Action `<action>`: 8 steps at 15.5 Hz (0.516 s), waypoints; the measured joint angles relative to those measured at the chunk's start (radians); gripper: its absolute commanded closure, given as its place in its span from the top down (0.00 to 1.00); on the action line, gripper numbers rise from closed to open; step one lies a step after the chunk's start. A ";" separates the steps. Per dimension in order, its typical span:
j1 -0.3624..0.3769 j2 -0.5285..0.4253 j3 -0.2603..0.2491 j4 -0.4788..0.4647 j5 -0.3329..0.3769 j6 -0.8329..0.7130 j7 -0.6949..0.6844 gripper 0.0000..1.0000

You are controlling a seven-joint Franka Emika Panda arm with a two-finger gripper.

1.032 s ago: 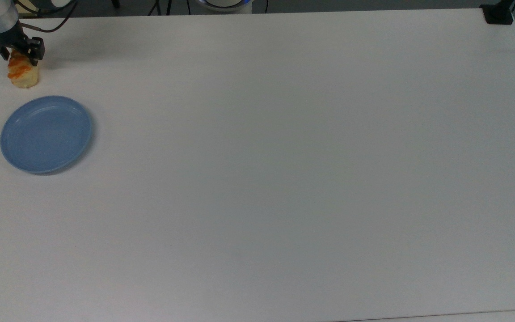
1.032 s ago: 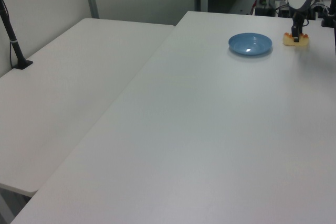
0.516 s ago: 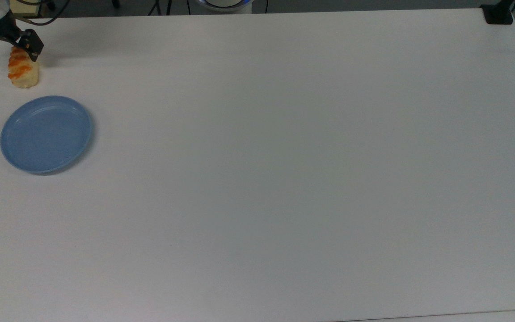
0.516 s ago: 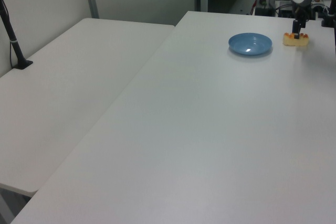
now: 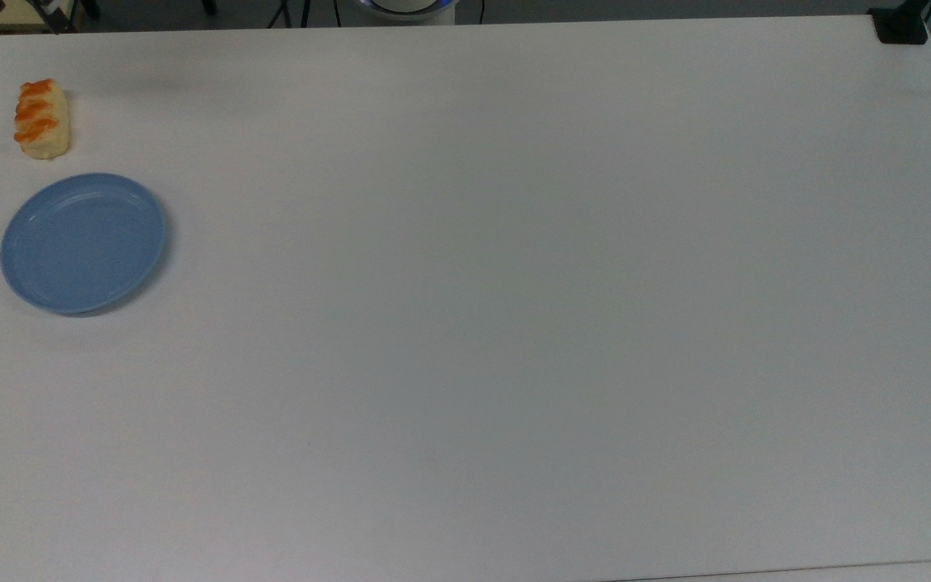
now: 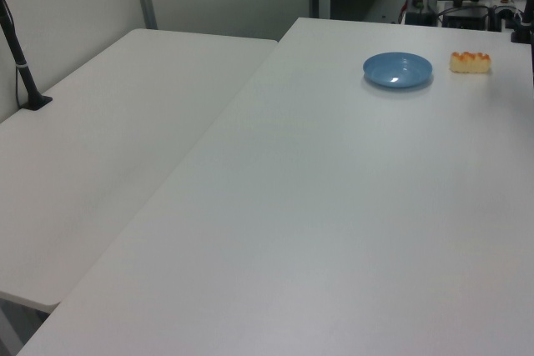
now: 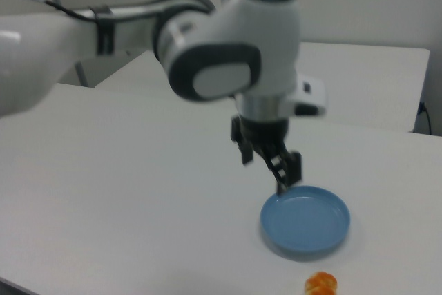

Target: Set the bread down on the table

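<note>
Top view: bread [image 5: 42,119] on table [image 5: 514,283].

arm [image 7: 103,32]: raised, wrist down | gripper [image 7: 266,160]: jaws apart, empty

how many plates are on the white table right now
1. The blue plate sits near the top view's left edge of the table, empty, just below the bread and not touching it.

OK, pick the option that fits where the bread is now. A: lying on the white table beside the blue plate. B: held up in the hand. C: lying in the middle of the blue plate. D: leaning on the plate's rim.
A: the bread lies flat on the table, apart from the blue plate, with the hand holding nothing.
</note>
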State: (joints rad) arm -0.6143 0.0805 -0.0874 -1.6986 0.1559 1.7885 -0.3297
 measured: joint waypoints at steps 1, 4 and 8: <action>0.028 -0.019 0.002 0.022 0.008 -0.029 0.065 1.00; 0.154 -0.067 0.009 0.053 0.014 -0.057 0.269 1.00; 0.334 -0.086 0.009 0.110 0.014 -0.157 0.425 1.00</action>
State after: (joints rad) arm -0.2803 -0.0051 -0.0786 -1.5882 0.1696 1.6318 0.0954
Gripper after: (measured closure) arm 0.000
